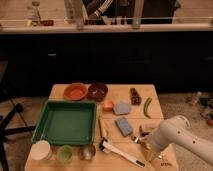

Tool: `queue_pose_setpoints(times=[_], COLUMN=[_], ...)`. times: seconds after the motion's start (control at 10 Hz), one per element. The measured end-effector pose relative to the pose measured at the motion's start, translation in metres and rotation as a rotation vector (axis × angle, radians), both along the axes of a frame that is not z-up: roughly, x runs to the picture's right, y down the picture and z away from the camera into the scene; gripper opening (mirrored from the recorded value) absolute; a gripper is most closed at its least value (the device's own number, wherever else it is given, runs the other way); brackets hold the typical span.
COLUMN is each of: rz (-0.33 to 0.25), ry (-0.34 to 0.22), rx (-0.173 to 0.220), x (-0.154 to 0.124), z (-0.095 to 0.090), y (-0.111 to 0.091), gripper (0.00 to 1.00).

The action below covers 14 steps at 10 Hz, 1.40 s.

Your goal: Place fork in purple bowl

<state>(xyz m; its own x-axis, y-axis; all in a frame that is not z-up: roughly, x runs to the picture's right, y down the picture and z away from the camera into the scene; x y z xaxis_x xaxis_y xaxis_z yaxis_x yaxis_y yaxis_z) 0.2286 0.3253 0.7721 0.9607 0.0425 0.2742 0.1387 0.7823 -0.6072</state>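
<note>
In the camera view we record the fork (136,140) as a slim bright sliver lying low on the near right of the counter (120,92). It is just right of the blue sponge (123,126) and well apart from the purple bowl (97,91), which stands at the far edge beside the orange bowl (76,91). The hand (144,146) sits down at the fork; we cannot tell how far it is open or whether it has hold of anything. We judge the fork light, stiff and slippery, and since it lies flat, it is best pinched across the narrow handle near mid-length so that it does not swing.
</note>
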Motion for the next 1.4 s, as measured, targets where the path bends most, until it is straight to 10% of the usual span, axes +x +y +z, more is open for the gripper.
queue_pose_setpoints(times=[0.4,1.4], rz=[-0.007,0.007], ry=[0.002,-0.004], rx=[-0.002,0.004], x=[0.003,0.018], z=[-0.003,-0.007], y=[-0.001,0.008], gripper=[0.00,0.00])
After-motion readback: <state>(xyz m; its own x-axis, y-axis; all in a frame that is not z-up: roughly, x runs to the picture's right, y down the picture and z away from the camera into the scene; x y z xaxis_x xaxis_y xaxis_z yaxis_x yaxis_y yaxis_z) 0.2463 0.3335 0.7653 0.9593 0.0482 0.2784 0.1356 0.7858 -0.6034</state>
